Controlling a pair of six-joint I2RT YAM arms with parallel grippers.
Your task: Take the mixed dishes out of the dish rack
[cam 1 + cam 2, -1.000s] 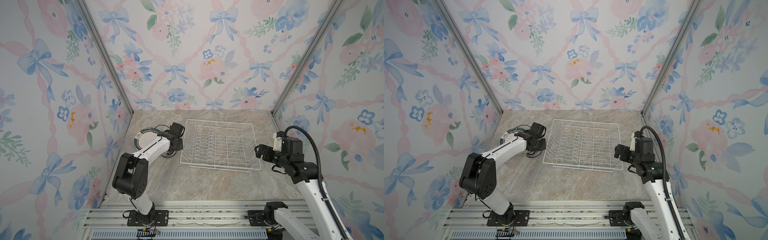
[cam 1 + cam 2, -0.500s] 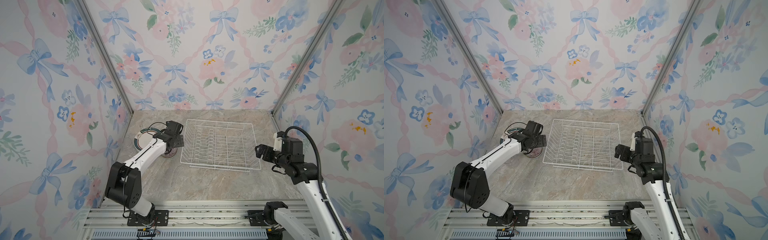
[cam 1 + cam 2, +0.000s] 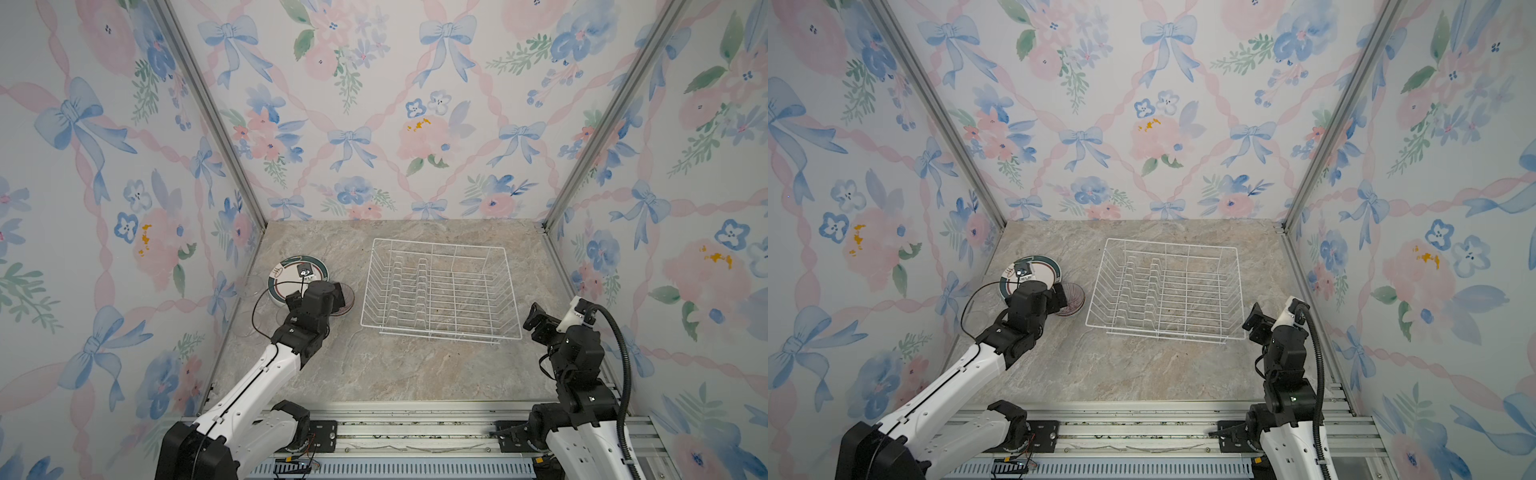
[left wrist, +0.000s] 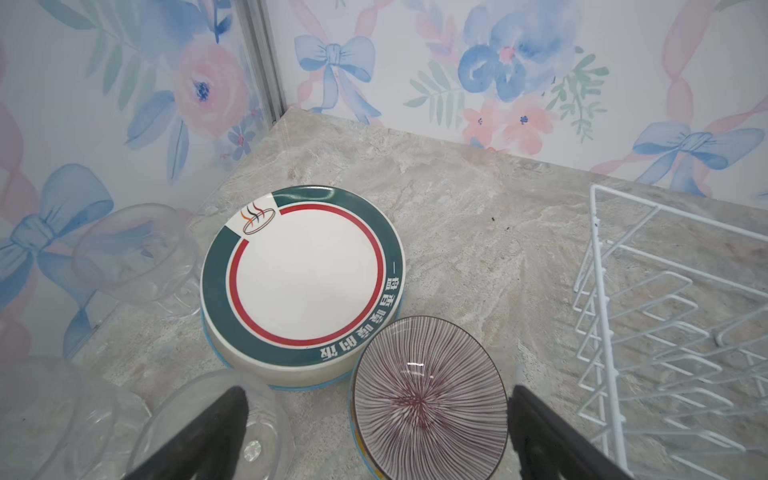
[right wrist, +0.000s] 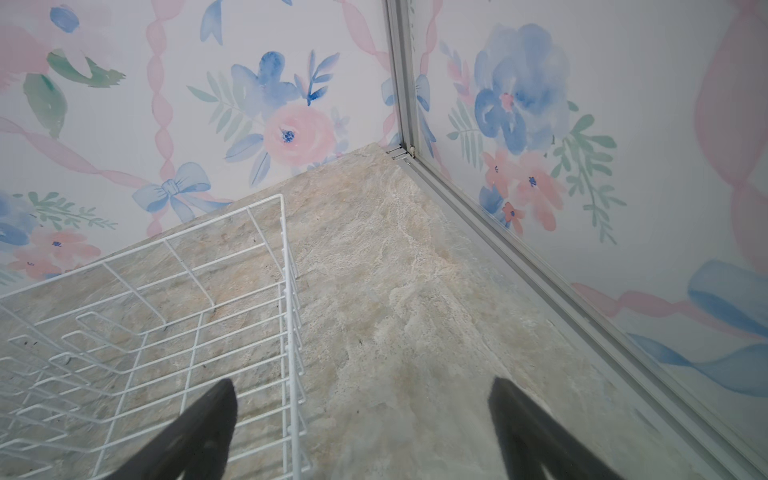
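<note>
The dish rack, a white wire basket, stands mid-table with nothing in it. To its left a teal-rimmed plate tops a short stack. The purple-striped bowl sits beside it, nested in a bowl with a yellow-blue edge. Clear glass cups stand near the left wall. My left gripper hovers open over the striped bowl, holding nothing. My right gripper is open and empty by the rack's near right corner.
Flowered walls close the table on three sides, with metal posts in the back corners. A metal rail runs along the front edge. Bare stone tabletop lies in front of the rack and to its right.
My left gripper has opened, and its arm has drawn back toward the front. The striped bowl stays on the table. The right arm has moved a little.
</note>
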